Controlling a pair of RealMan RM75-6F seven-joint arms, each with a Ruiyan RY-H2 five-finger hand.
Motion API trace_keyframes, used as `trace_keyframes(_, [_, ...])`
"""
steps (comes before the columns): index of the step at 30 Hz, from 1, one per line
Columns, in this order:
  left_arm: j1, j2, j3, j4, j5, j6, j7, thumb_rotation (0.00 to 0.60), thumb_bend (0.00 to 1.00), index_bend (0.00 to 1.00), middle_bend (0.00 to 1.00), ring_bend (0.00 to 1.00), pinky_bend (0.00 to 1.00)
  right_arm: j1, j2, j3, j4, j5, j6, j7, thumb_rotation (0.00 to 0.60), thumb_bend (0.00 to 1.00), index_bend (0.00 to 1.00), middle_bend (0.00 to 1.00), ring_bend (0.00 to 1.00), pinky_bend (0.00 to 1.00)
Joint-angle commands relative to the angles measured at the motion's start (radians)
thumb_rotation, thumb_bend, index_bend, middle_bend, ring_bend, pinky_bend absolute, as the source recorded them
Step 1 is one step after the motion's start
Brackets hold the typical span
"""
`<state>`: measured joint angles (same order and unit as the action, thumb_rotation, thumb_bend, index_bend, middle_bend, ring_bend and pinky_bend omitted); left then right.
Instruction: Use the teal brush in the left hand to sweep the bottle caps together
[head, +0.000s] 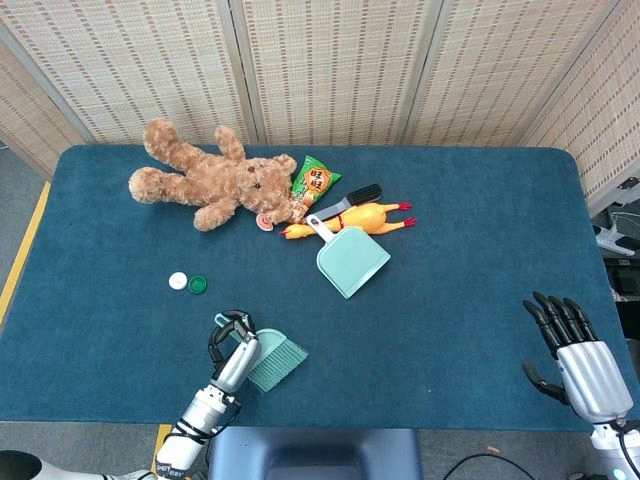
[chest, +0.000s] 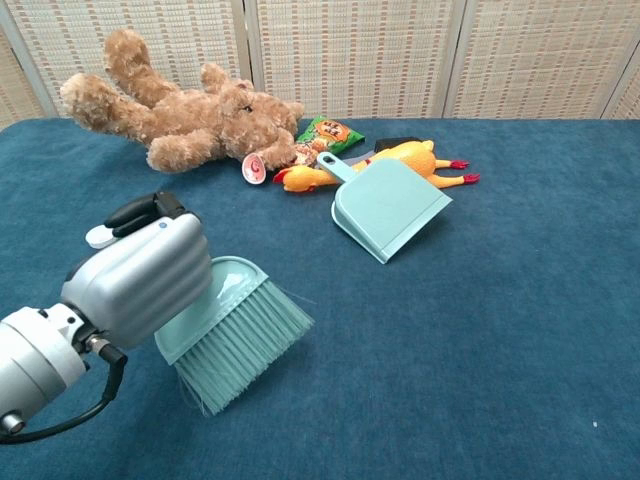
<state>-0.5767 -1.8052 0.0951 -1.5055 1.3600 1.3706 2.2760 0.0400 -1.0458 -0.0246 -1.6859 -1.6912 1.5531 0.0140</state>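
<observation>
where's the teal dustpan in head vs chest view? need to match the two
Head view: teal dustpan sits just right of centre, upper middle of the table, handle pointing up-left.
Chest view: the dustpan is right of centre in the upper half, handle again up-left.
Shared landmark: the yellow rubber chicken lies right behind the dustpan's handle in both views.
</observation>
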Motion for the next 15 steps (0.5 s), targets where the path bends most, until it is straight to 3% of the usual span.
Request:
trace_keyframes(1, [0.002,-0.014,0.017,0.053,0.028,-0.008,-0.006,0.6,0.55,0.87,1.0,0.74,0.83,-0.002,0.002,0.0,0.0,-0.002,0.004,0.003,0.6,0.23,0.0,0.0,0.0,0.0])
trace_keyframes(15, [0.032,-0.06,-0.007,0.262,0.038,-0.002,0.058,0.6,0.55,0.87,1.0,0.75,0.83,-0.006,0.004,0.001,0.0,-0.003,0.01,0.001,0.6,0.23,0.0,0.0,0.0,0.0])
